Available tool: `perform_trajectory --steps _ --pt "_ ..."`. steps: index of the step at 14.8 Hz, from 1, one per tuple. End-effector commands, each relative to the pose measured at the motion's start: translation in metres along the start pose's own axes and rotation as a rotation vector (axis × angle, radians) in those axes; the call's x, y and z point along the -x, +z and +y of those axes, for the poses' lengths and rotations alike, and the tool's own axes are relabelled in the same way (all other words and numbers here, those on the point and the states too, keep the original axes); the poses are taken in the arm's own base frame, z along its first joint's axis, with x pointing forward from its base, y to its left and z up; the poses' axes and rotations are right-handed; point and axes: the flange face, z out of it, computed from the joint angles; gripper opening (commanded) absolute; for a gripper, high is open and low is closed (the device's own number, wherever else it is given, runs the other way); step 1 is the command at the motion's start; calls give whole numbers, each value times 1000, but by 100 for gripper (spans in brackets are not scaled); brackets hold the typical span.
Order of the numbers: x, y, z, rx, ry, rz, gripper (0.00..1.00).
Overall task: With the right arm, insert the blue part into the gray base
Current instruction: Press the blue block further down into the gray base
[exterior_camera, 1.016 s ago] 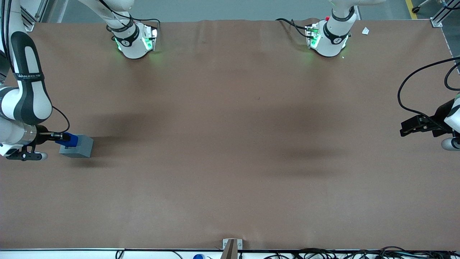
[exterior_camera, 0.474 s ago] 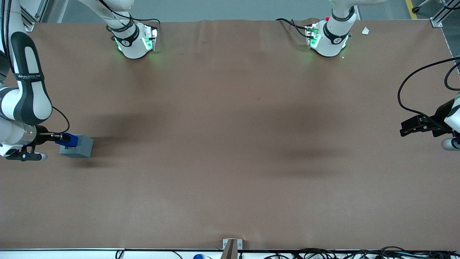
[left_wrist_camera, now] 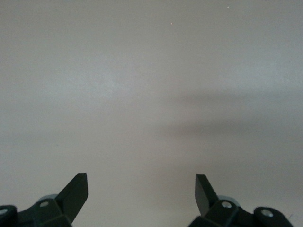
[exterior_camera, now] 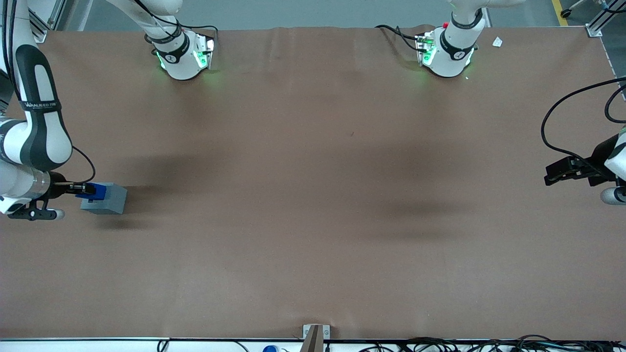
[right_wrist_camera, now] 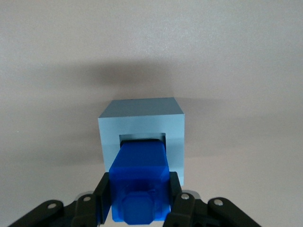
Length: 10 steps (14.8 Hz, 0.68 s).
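Note:
The gray base (exterior_camera: pixel 104 199) stands on the brown table at the working arm's end; it also shows in the right wrist view (right_wrist_camera: pixel 141 121), with a square recess in its top face. My gripper (exterior_camera: pixel 87 188) is shut on the blue part (exterior_camera: pixel 97 191), directly above the base. In the right wrist view the gripper (right_wrist_camera: pixel 140 193) clamps the blue part (right_wrist_camera: pixel 138 172) between its two black fingers, stud toward the camera. The blue part's lower end sits in the mouth of the recess. How deep it reaches is hidden.
The brown table (exterior_camera: pixel 313 205) stretches wide toward the parked arm's end. Two white arm bases (exterior_camera: pixel 182 54) stand farthest from the camera. Cables (exterior_camera: pixel 562 122) hang by the parked arm. A small bracket (exterior_camera: pixel 315 335) sits at the near edge.
My gripper has kept its height with the blue part, which still sits as high over the gray base. The base has not moved.

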Motion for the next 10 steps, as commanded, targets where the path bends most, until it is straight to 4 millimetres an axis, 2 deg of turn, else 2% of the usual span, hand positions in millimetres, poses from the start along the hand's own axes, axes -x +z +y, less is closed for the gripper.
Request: perform_trajectory --steps 1,10 --pt "-2 41 2 -22 7 -25 16" --pt "-3 45 2 -22 8 -24 15"
